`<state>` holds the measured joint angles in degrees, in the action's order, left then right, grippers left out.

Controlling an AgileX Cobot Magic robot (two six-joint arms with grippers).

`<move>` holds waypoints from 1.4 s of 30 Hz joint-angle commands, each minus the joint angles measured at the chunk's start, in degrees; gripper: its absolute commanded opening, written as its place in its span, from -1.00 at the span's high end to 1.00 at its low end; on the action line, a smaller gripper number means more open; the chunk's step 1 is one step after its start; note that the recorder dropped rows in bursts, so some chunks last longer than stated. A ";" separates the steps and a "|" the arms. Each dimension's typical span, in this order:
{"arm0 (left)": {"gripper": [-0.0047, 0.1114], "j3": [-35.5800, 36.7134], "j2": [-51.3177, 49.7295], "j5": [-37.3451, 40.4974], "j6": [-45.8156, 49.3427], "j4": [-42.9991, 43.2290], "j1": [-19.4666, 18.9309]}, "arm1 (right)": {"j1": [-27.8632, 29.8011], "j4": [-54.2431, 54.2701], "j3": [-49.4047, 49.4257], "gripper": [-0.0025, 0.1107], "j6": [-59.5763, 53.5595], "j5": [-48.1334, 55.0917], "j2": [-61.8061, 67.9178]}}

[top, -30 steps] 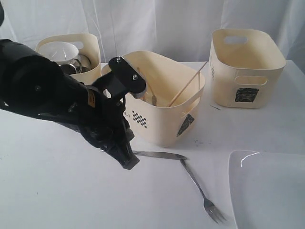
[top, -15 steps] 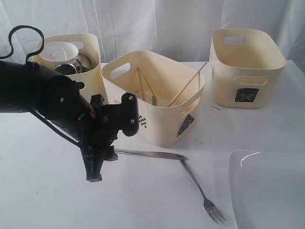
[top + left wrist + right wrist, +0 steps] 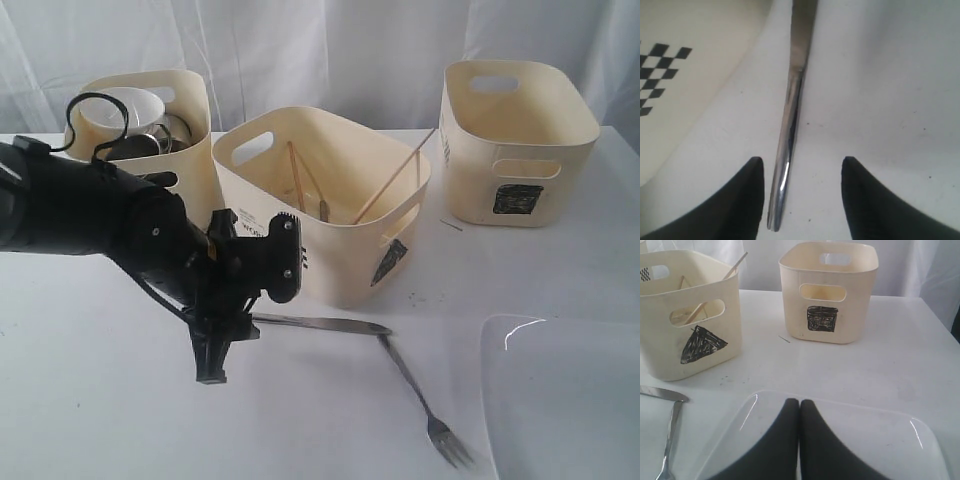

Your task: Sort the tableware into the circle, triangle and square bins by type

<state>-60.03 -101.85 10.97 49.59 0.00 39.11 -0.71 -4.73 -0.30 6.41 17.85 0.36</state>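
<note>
A steel knife (image 3: 325, 324) lies on the white table in front of the triangle bin (image 3: 340, 255). My left gripper (image 3: 213, 372) points down at its handle end. In the left wrist view the gripper (image 3: 802, 167) is open, and the knife's handle (image 3: 789, 130) lies between the fingers (image 3: 742, 200), close to one of them and apart from both. A steel fork (image 3: 418, 392) lies beside the knife's tip. My right gripper (image 3: 800, 404) is shut and empty above the white square plate (image 3: 880, 435). Wooden chopsticks (image 3: 393, 180) lean inside the triangle bin.
The square bin (image 3: 515, 140) stands at the back right. A far-left bin (image 3: 195, 135), its mark hidden, holds a white bowl (image 3: 125, 105) and steel mugs (image 3: 160, 135). The plate (image 3: 560, 400) fills the front right corner. A checkered tag (image 3: 657, 75) marks the triangle bin's wall.
The left arm has come down and turned its gripper down at the knife's handle end. Its jaws went from shut to open. Knife, fork and plate have not moved.
</note>
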 commanded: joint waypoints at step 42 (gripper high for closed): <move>0.02 -13.58 2.16 27.40 -11.65 -14.55 -4.73 | -0.41 0.10 0.30 0.96 -0.19 -0.78 -0.36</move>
<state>-72.00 -97.33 36.53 34.75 -14.51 36.20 -0.71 -4.73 -0.30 6.41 17.85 0.36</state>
